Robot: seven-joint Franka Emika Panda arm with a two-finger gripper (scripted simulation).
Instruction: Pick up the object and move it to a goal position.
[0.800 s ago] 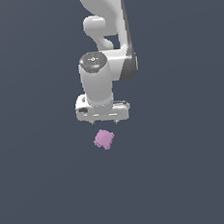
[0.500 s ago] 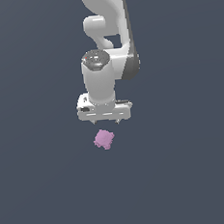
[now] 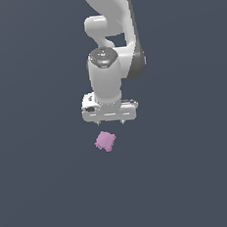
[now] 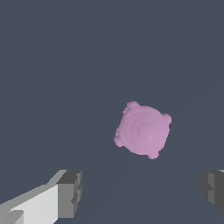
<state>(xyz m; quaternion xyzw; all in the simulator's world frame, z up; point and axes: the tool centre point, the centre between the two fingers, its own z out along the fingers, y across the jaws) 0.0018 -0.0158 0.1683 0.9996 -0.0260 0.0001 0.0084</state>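
In the exterior view, the small matte pink-lilac knobbly blob (image 3: 105,141) lies on the dark grey surface (image 3: 190,177) just below centre frame, untouched, slightly below and left of the white claw (image 3: 111,121), whose fingers stand spread apart and empty.

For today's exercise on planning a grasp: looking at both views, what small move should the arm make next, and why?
Probably shift the gripper forward until it is centred over the pink blob, then descend. The fingers stand wide apart with nothing between them, and in the wrist view the blob lies ahead of the gap, untouched.
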